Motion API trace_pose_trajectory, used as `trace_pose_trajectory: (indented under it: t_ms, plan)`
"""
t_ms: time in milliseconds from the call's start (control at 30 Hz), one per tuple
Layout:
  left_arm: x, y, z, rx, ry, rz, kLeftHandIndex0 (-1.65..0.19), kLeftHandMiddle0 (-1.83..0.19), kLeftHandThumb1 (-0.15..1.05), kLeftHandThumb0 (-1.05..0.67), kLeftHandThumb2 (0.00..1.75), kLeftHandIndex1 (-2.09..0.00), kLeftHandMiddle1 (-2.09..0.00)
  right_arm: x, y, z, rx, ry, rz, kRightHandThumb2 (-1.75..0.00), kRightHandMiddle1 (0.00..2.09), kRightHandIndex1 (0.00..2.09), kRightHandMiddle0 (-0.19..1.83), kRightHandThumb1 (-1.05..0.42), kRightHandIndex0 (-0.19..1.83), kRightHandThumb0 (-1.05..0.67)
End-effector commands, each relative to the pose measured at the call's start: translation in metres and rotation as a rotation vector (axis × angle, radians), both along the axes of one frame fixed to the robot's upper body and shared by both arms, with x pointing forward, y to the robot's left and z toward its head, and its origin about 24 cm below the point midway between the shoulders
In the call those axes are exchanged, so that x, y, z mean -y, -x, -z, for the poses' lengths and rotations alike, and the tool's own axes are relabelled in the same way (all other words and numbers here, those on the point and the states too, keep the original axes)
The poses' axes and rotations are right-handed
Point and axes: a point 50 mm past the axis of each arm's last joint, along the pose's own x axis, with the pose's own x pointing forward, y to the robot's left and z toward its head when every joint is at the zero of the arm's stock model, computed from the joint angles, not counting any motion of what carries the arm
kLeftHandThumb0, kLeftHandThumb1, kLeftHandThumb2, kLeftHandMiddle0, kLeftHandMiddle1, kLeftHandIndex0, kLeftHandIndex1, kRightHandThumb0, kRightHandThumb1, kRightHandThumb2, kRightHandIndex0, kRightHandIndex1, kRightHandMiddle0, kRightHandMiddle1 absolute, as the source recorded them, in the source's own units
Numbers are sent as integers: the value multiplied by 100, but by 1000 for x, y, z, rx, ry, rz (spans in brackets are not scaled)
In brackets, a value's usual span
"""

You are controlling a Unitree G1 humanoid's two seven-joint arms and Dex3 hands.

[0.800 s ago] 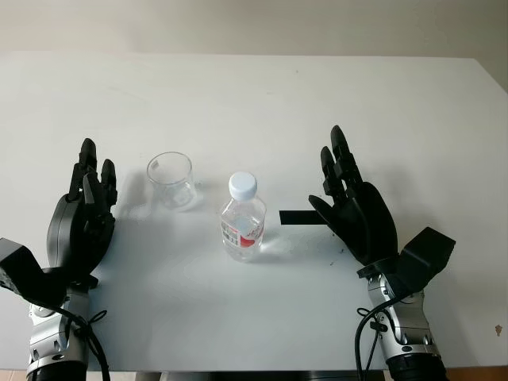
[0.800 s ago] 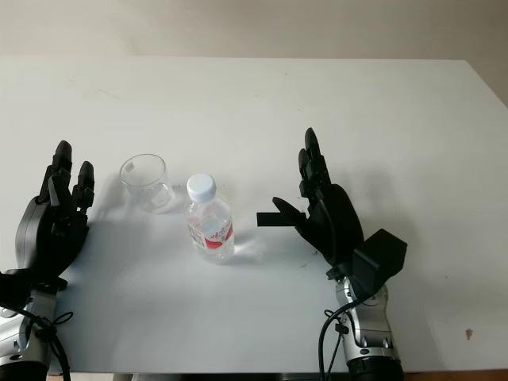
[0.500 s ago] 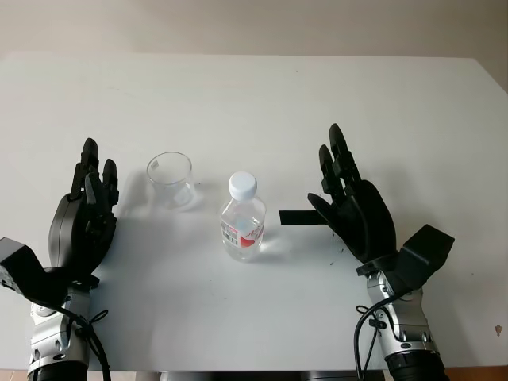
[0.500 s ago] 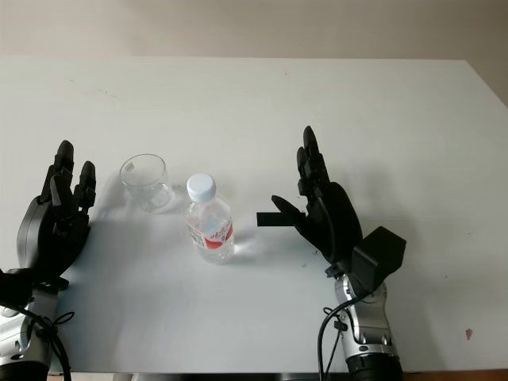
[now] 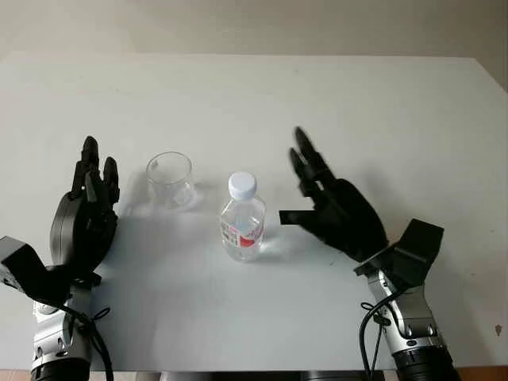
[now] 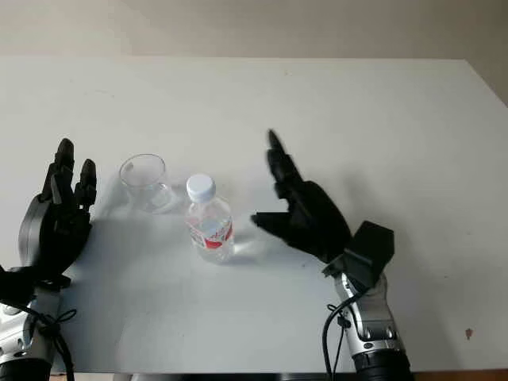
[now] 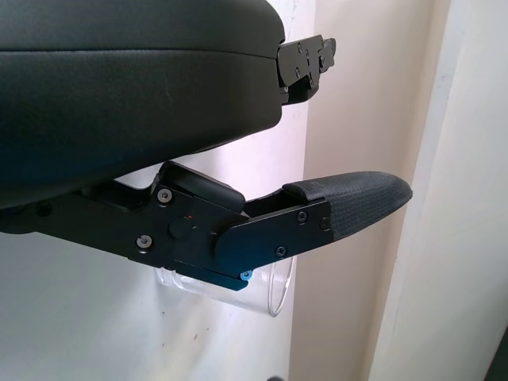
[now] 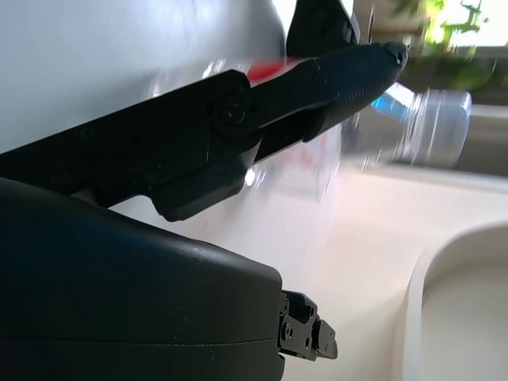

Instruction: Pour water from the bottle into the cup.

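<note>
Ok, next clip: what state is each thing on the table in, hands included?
Clear plastic water bottle: upright, white cap on, ungrasped.
Clear plastic cup: upright, looks empty, ungrasped.
Left hand: open, left of the cup.
Right hand: open, right of the bottle, angled toward it, not touching.

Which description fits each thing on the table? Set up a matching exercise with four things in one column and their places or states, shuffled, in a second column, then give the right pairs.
Things:
1. bottle
2. cup
3. left hand
4. right hand

Descriptions:
A. clear, open-topped, standing between a hand and the bottle
B. open, on the bottle's side, thumb pointing at it, not touching
C. upright, white cap on, red label
D. open, beside the cup, apart from it

Pairs: 1-C, 2-A, 3-D, 4-B
</note>
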Motion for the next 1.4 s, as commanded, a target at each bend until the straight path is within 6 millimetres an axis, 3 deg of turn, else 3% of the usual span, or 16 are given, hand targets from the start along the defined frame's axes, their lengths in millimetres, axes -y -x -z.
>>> trace_pose_trajectory:
  t_ms: [0,367,800,1233,1300,1333,1367]
  plan:
    - [2,4,12,-39,20,-6,19,19,105,-81,70,0,0,-9,5,0,6,-7,-33,-4,0,0,-19,-96,-19,-103]
    - [3,3,11,-45,10,-10,19,19,105,-81,68,0,0,-38,15,15,-74,-52,-138,-5,0,0,-19,-94,-19,-104]
    - [4,4,12,-40,22,-7,19,19,105,-81,67,0,0,-76,4,35,-155,-114,-47,-5,0,0,-19,-94,-19,-98]
    - [7,4,13,-39,21,-9,19,19,105,-81,67,0,0,-79,3,27,-116,-128,-85,-4,1,1,-16,-89,-18,-93]
    - [7,5,14,-40,20,-10,19,19,105,-81,68,0,0,-77,3,25,-109,-111,-112,-4,6,3,-7,-87,-14,-89]
    - [7,5,14,-40,22,-8,19,19,105,-81,67,0,0,-76,3,24,-107,-109,-131,-4,19,11,1,-85,-6,-84]
    - [7,5,14,-41,26,-7,19,19,105,-81,67,0,0,-76,3,23,-114,-111,-154,-5,68,43,-8,-83,-12,-81]
